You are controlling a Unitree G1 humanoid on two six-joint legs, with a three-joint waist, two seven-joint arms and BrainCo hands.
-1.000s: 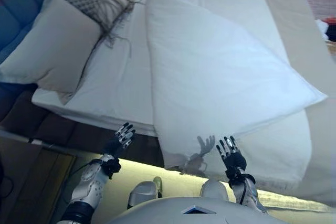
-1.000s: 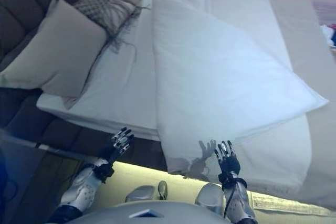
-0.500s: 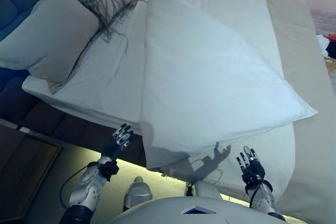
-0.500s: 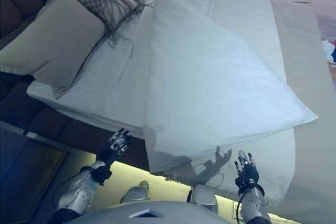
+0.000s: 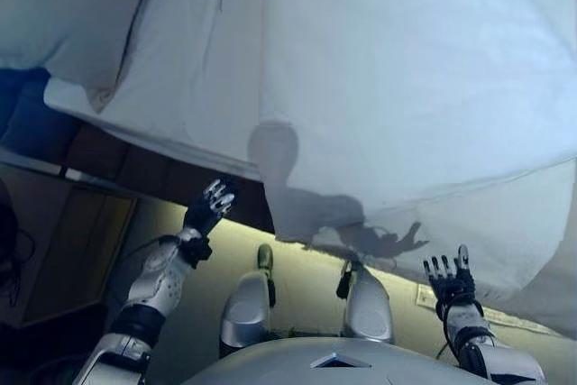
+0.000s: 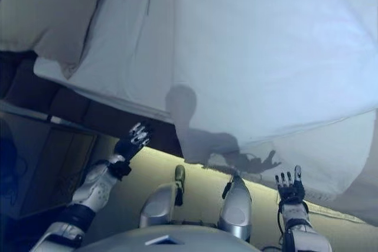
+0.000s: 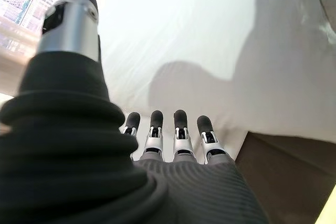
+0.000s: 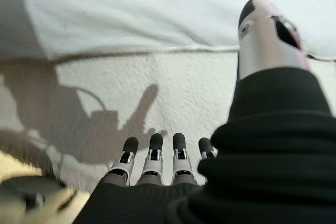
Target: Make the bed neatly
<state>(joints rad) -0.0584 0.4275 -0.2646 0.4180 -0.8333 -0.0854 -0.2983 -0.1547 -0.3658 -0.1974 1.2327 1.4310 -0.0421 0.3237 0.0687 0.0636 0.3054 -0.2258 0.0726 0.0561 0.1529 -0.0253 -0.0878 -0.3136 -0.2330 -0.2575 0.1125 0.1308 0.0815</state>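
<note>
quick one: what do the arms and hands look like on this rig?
Two silver-grey arms with smooth jointed shells. Left hand and right hand each have silver fingers with dark tips and a thumb set apart. A dark ribbed cover wraps the back of the hand and the wrist. No markings visible.

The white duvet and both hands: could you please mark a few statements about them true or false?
1. The left hand grips the white duvet. False: its fingers are straight and hold nothing.
2. The right hand is open. True.
3. The white duvet covers the whole white bed sheet. False: a strip beside the beige pillow lies bare.
4. Both hands are raised at the bed's near edge. True.
</note>
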